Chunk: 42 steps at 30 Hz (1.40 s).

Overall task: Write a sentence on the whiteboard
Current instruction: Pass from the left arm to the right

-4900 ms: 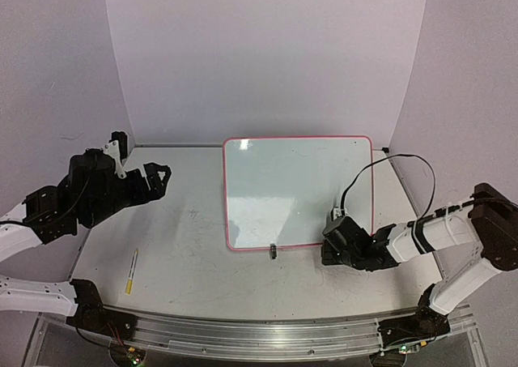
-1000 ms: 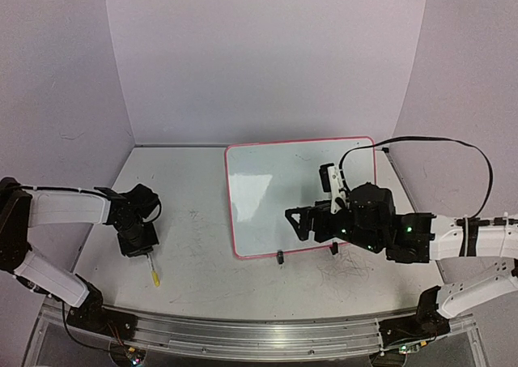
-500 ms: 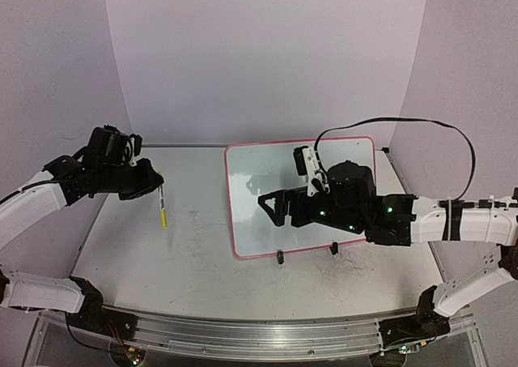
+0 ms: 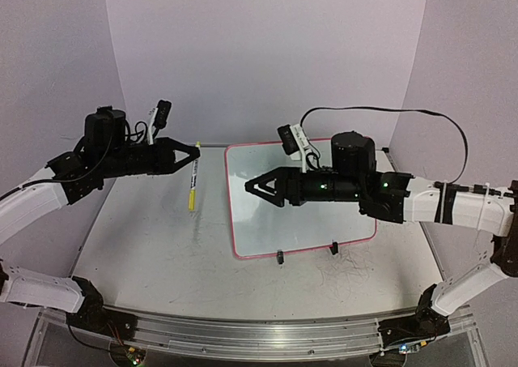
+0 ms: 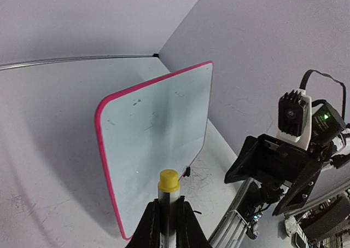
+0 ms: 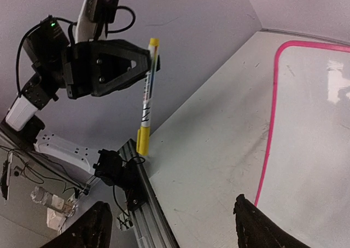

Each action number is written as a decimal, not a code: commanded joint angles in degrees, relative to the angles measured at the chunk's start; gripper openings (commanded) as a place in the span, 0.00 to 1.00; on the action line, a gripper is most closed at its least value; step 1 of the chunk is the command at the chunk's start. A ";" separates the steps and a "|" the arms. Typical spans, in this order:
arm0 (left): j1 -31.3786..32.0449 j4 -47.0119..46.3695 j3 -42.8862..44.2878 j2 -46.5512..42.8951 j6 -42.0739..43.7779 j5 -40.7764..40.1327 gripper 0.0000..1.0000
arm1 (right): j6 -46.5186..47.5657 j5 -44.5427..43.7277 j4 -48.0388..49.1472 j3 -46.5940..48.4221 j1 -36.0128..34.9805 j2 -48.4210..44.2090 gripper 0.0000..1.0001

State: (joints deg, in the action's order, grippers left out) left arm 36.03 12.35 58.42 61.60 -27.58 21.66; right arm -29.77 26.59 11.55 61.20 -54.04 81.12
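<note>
Scuffed table (image 4: 137, 237), whiteboard (image 4: 275, 231) partly behind right claw (image 4: 252, 187), left claw (image 4: 195, 147) pinching marker (image 4: 192, 190).

Stretching the left arm rightward, raised above the table, wrist level. Clamping the left gripper (image 4: 194, 150) on a marker (image 4: 193, 185) near its upper end. Reaching the right arm leftward at similar height, pointing the right gripper (image 4: 252, 185) at the left one, spreading its fingers (image 6: 98, 226) apart, gripping nothing.
</note>
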 commanded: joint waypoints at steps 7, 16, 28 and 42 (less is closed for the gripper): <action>10.87 -11.97 7.44 11.19 3.28 5.29 0.00 | -2.19 8.05 6.56 2.42 -0.18 2.32 0.65; 16.50 -14.57 11.82 17.34 3.10 4.31 0.00 | -3.26 8.16 9.36 0.68 -0.19 3.97 0.40; 17.06 -15.17 11.88 16.59 2.68 1.54 0.22 | -4.13 4.28 10.65 -4.04 -0.09 -0.55 0.00; 18.25 -17.38 9.42 17.91 -4.35 4.87 0.73 | -14.02 -3.80 11.65 -8.80 5.20 -10.63 0.00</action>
State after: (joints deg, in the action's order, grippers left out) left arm 53.13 -1.33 66.50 77.07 -29.19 21.86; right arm -39.53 25.39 20.16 52.45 -49.87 72.63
